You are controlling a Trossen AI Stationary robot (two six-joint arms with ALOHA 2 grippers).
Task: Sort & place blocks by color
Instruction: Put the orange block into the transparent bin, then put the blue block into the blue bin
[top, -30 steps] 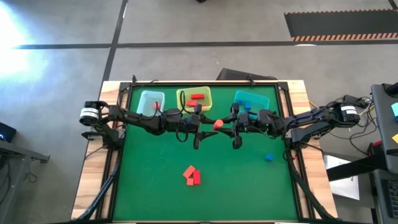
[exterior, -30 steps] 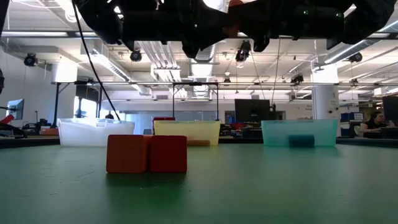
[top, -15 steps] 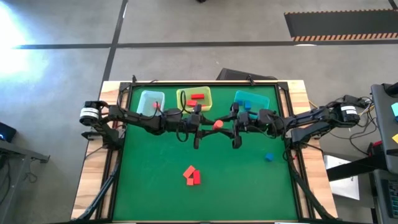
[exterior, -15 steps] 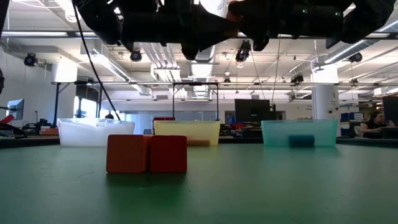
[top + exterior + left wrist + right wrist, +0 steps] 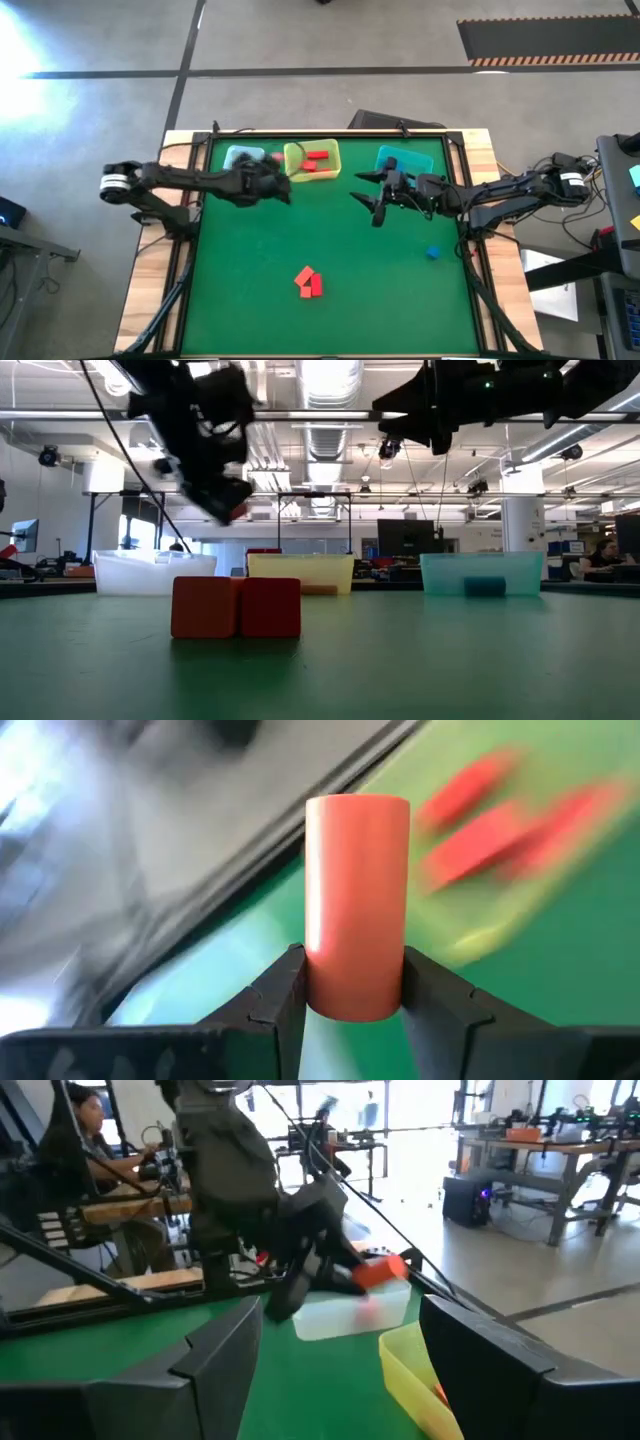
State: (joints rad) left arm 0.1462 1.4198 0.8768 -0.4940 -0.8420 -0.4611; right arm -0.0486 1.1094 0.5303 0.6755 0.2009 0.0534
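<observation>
Left gripper (image 5: 352, 982) clamped on orange-red cylinder (image 5: 357, 906), blurred near yellow bin (image 5: 312, 160), right gripper (image 5: 368, 202) fingers apart, empty.

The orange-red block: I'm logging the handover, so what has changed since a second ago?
The orange-red block passed from between both grippers to the left gripper, which swung toward the clear bin with it. The right gripper let go, open. The red blocks, blue block and other bins stayed.

Three bins (image 5: 313, 160) stand behind the blocks (image 5: 308, 282).
</observation>
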